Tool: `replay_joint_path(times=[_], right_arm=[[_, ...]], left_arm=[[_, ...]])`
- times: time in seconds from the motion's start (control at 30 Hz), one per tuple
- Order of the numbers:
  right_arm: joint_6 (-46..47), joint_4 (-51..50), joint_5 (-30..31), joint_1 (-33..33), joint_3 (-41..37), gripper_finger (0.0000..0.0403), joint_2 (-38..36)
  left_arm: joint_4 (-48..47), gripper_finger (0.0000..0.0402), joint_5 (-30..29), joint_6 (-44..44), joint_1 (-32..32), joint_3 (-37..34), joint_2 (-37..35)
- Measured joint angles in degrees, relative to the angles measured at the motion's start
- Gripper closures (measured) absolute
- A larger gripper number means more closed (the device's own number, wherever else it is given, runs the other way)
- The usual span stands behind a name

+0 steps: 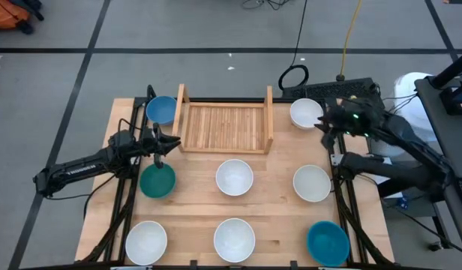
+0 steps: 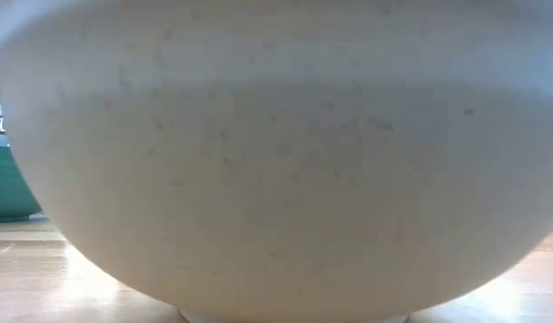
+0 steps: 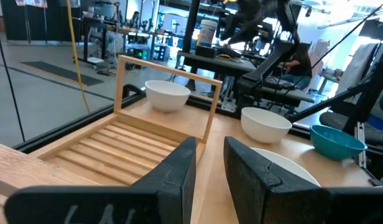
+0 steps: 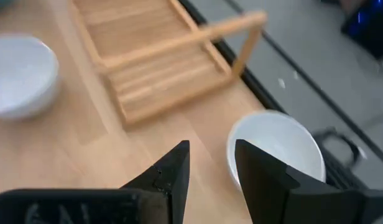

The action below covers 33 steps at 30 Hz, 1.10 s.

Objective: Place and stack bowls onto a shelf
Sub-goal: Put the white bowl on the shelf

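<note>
The shelf [image 1: 222, 126] sits at the table's [image 1: 272, 225] far edge, centred, its slatted base bare. I count eight bowls around it: a blue bowl [image 1: 161, 109] just beside its left board, a white bowl [image 1: 305, 112] near its right board, a teal bowl [image 1: 157, 181], two white ones mid-table [image 1: 234, 177] [image 1: 311, 183], and along the near edge two white [image 1: 146, 241] [image 1: 234, 239] and a second blue [image 1: 327, 242].

My left gripper [image 1: 169, 142] hangs between the blue and teal bowls, fingers slightly parted, gripping nothing. My right gripper [image 1: 324, 126] hovers beside the far-right white bowl, fingers likewise parted, empty.
</note>
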Motion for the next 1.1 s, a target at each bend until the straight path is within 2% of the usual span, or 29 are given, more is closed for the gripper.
replay_joint_path(times=[0.3,0.57,0.7,0.77,0.93,1.1], right_arm=[[5.23,-1.95,0.93,-2.44,1.62,0.0280,15.03],[11.68,-2.10,0.92,-9.51,1.67,0.0280,23.28],[11.60,-2.08,-3.45,-13.31,1.69,0.0280,26.03],[10.16,-1.87,-5.41,-15.02,1.69,0.0280,27.32],[0.14,-1.83,-5.25,-17.72,1.69,0.0280,30.74],[-4.86,-1.91,-6.50,-18.98,1.69,0.0280,33.80]], left_arm=[[0.00,0.0314,0.00,-0.90,0.00,-0.01,-0.01],[0.00,0.0314,0.00,-2.07,0.00,0.00,-0.01],[0.00,0.0314,0.00,-2.22,0.00,-0.01,0.00],[0.00,0.0314,0.00,-2.27,0.00,-0.01,-0.01],[0.00,0.0314,0.00,-2.31,0.00,-0.01,0.01],[0.00,0.0314,0.00,-2.35,0.00,0.00,-0.01]])
